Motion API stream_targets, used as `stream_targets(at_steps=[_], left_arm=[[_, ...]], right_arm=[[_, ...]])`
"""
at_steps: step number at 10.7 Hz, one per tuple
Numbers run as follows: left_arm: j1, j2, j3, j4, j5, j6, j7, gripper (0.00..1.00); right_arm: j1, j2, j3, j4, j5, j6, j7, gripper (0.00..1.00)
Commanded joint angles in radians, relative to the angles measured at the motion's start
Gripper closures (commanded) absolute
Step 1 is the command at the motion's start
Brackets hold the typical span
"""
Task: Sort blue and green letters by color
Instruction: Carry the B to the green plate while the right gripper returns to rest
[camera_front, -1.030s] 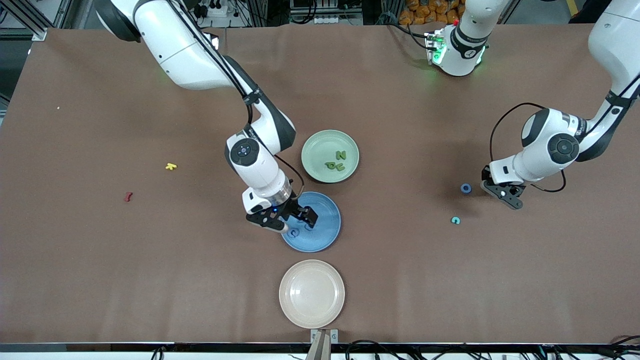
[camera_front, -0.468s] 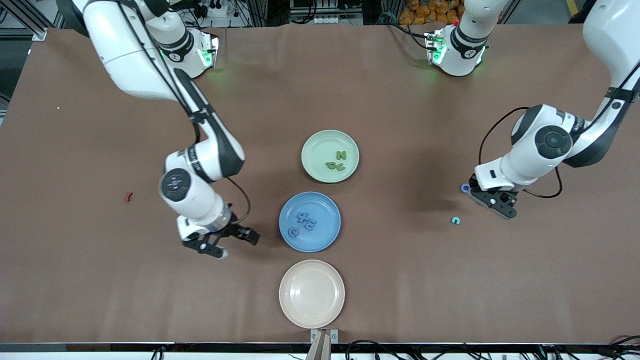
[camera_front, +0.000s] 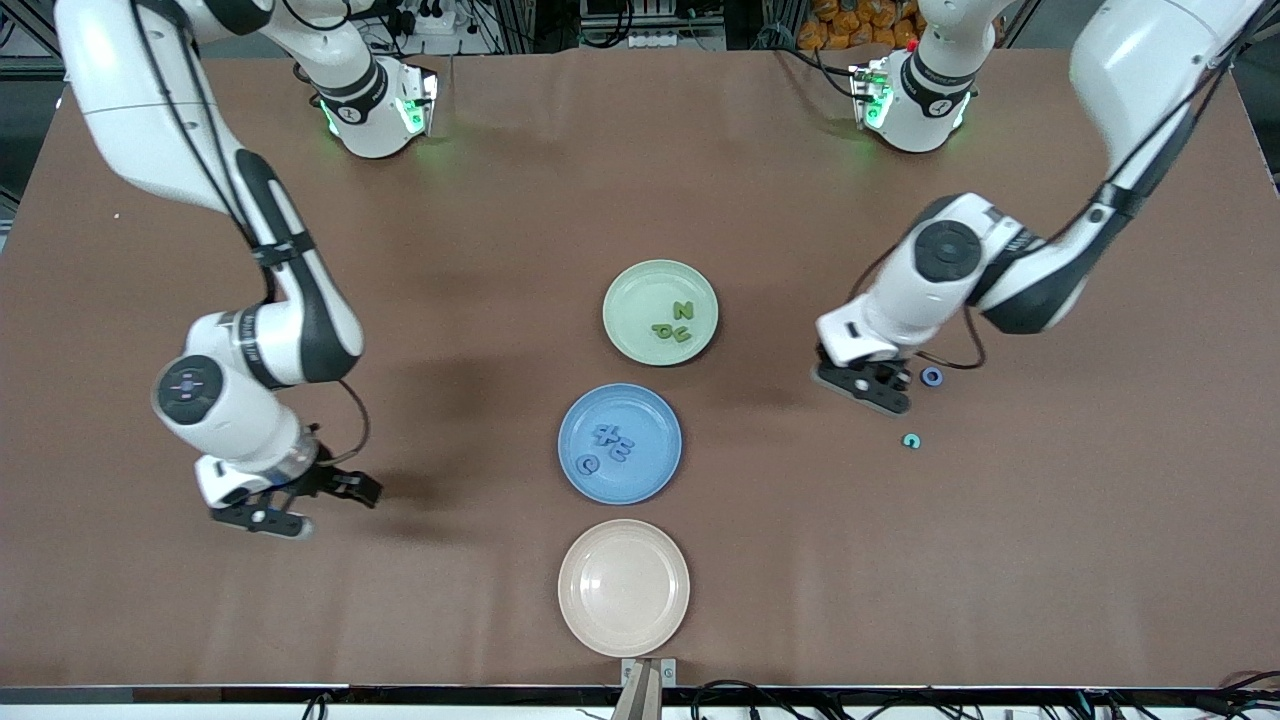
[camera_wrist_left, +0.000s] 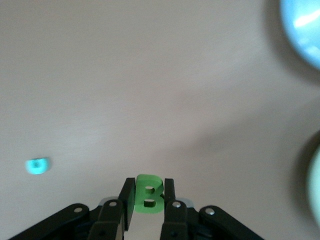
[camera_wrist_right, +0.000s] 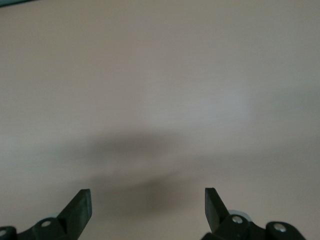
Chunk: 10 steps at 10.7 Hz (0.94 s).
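Note:
My left gripper (camera_front: 868, 388) (camera_wrist_left: 148, 186) is shut on a green letter B (camera_wrist_left: 148, 194), held upright over bare table between the green plate (camera_front: 628, 292) and a blue ring-shaped O (camera_front: 932, 376). The green plate holds green letters (camera_front: 675, 322), an N among them. The blue plate (camera_front: 652, 470) holds blue letters (camera_front: 610, 438). A small teal C (camera_front: 911, 440) (camera_wrist_left: 37, 165) lies nearer the front camera than the O. My right gripper (camera_front: 315, 507) (camera_wrist_right: 147, 200) hangs open with nothing between its fingers, over bare table toward the right arm's end.
An empty beige plate (camera_front: 623, 587) sits nearest the front camera, in line with the other two plates. In the left wrist view the blue plate's rim (camera_wrist_left: 305, 27) and the green plate's rim (camera_wrist_left: 316, 182) show at the frame edge.
The right arm swung its open gripper off the blue plate toward its own end of the table. The left gripper moved from beside the blue O toward the plates.

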<state>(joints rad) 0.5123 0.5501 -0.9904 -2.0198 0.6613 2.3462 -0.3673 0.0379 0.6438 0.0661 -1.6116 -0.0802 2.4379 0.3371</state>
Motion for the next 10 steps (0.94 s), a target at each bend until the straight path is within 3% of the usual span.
stream_targets(at_steps=[1, 5, 8, 10], left_arm=[[-0.244, 0.045, 0.082, 0.108, -0.031, -0.021, -0.255, 1.0], [-0.532, 0.085, 0.208, 0.2, -0.031, -0.021, -0.539, 1.0], [-0.639, 0.116, 0.237, 0.256, -0.043, -0.022, -0.652, 1.0], [-0.711, 0.122, 0.292, 0.27, -0.043, -0.022, -0.674, 1.0]], right_arm=[[-0.12, -0.09, -0.015, -0.094, -0.029, 0.0, -0.185, 0.0], [-0.154, -0.223, -0.092, -0.178, -0.032, -0.008, -0.262, 0.0], [-0.164, -0.366, -0.091, -0.168, -0.058, -0.201, -0.302, 0.0], [-0.159, -0.436, -0.089, -0.133, -0.055, -0.359, -0.306, 0.0]])
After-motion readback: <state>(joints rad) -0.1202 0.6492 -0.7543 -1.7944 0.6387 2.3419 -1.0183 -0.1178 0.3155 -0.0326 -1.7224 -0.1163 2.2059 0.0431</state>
